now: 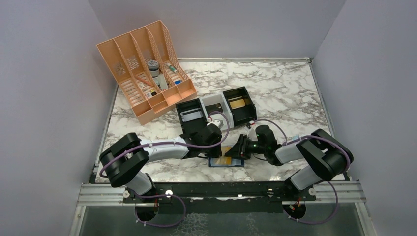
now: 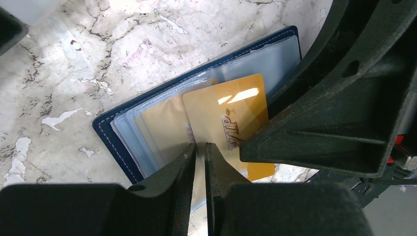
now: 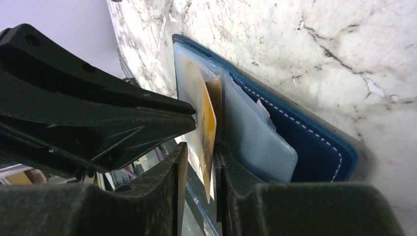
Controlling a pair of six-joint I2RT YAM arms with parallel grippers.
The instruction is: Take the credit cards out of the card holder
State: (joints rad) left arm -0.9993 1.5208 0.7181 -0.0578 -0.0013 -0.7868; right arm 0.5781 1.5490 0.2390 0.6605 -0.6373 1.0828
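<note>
The card holder [image 1: 227, 162], a navy wallet, lies open on the marble near the front edge, its clear pockets up [image 2: 105, 130] [image 3: 314, 142]. A gold credit card [image 2: 221, 110] marked VIP sticks halfway out of a pocket. My left gripper [image 1: 215, 152] [image 2: 199, 146] is pinched shut at the gold card's edge. My right gripper [image 1: 236, 152] [image 3: 200, 147] straddles the gold card [image 3: 209, 123], which leans on one finger, with a small gap to the other. A second tan card sits inside a pocket [image 2: 164, 125].
Three box trays stand just behind the grippers: black [image 1: 191, 117], white [image 1: 215, 105], and black [image 1: 240, 104] with something gold inside. The orange file rack [image 1: 142, 73] stands at the back left. Grey walls close in both sides.
</note>
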